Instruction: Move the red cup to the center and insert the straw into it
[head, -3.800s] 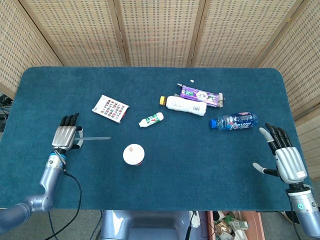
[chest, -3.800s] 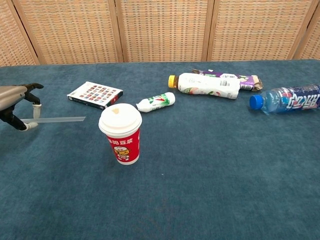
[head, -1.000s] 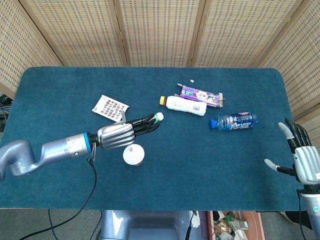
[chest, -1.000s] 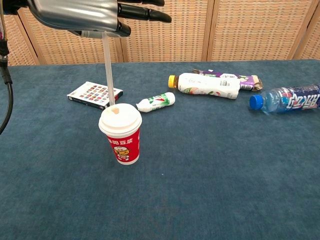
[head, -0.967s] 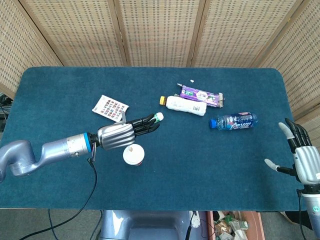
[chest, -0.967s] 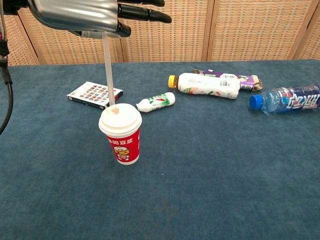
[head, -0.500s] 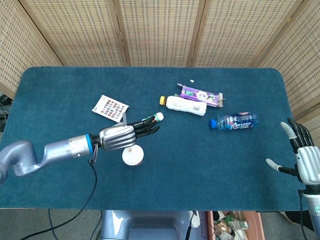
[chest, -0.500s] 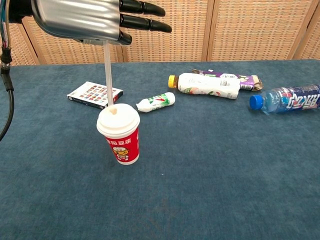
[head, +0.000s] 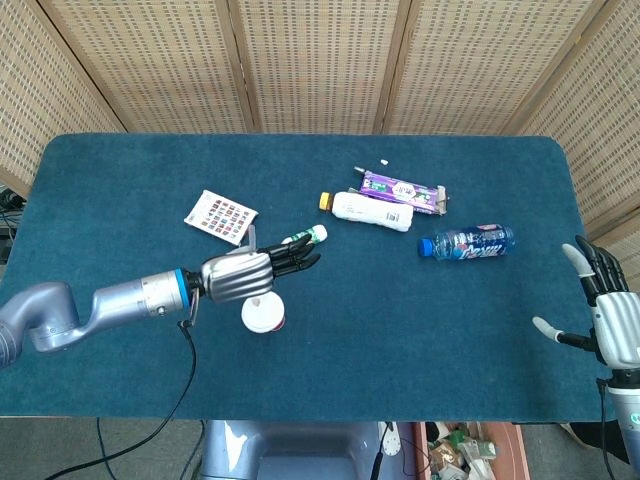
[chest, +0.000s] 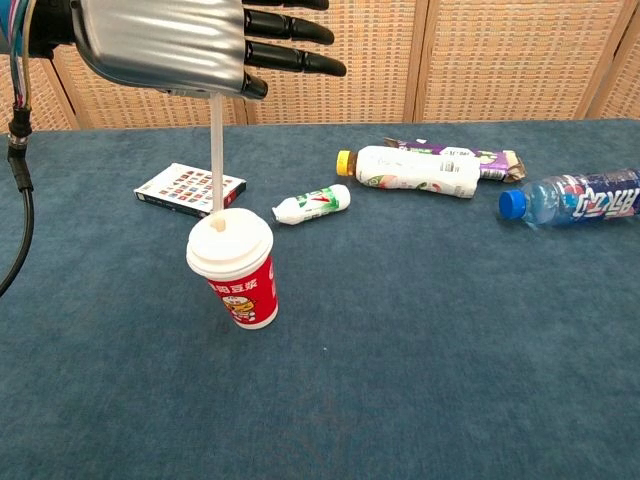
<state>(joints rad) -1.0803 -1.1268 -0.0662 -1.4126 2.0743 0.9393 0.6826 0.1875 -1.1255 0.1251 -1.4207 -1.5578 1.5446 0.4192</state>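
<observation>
The red cup (chest: 236, 281) with a white lid (head: 262, 313) stands on the blue table, tilted toward my left side. My left hand (chest: 170, 45) hangs right above it and holds a clear straw (chest: 216, 152) upright. The straw's lower end sits at the lid's hole. In the head view that hand (head: 245, 274) covers the cup's far edge, its fingers pointing right. My right hand (head: 608, 315) stays open at the table's right edge, fingers spread, holding nothing.
Behind the cup lie a small patterned box (chest: 190, 189), a small white and green bottle (chest: 312, 204), a white bottle with a yellow cap (chest: 415, 170), a purple packet (head: 400, 190) and a blue-capped water bottle (chest: 574, 198). A black cable (head: 170, 400) trails from my left arm.
My left hand has come higher and nearer with the straw. The straw pressed on the lid, and the cup has tipped a little toward my left side.
</observation>
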